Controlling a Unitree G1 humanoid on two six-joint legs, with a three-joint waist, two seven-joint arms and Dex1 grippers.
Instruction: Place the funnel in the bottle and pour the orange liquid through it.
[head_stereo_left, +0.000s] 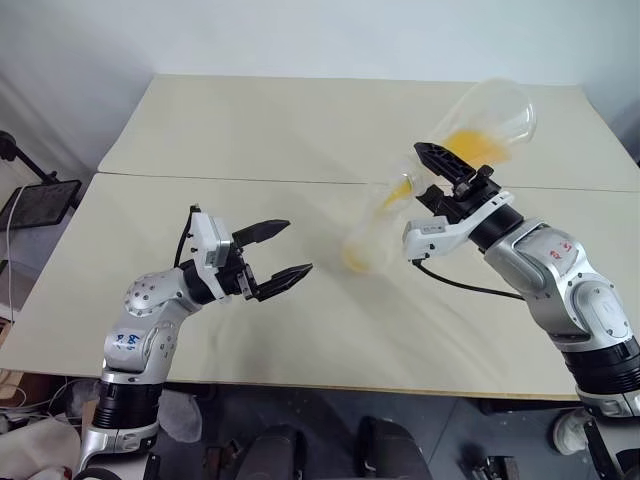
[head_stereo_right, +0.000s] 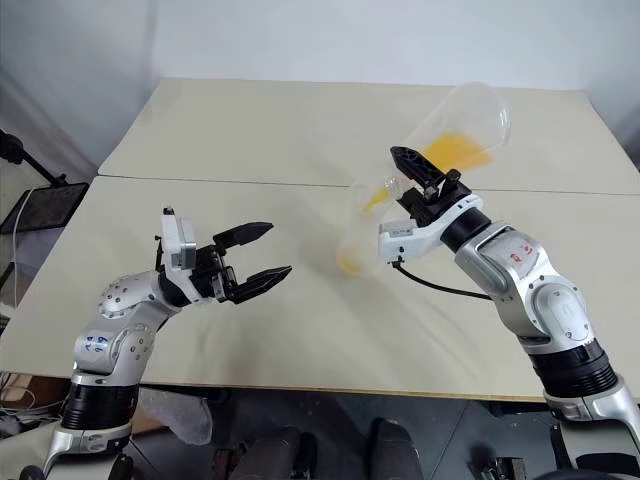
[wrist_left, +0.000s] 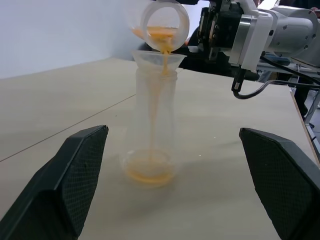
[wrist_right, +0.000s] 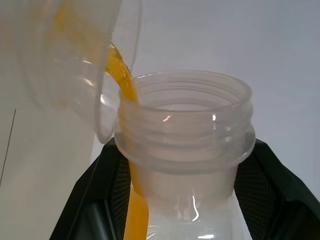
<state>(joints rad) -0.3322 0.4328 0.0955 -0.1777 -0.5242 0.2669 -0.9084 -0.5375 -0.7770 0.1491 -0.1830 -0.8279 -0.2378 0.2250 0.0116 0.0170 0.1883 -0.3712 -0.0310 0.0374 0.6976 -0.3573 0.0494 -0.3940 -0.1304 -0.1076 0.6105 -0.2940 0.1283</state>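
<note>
Mid-pour: my right gripper (head_stereo_left: 452, 177), clenched on the tilted flask (head_stereo_left: 478, 128), sends orange liquid (wrist_left: 165, 50) through the funnel (wrist_left: 159, 60) seated in the bottle (wrist_left: 152, 135) at mid-table, where a shallow pool gathers. My left gripper (head_stereo_left: 272, 256) waits released, nearer left. Next, I judge: tilt further to drain.

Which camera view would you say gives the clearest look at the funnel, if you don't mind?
The left wrist view: the funnel sits upright in the bottle, side-on, orange liquid streaming through. Both eye views show a faint clear blur there; the right wrist view doesn't show it clearly.
</note>
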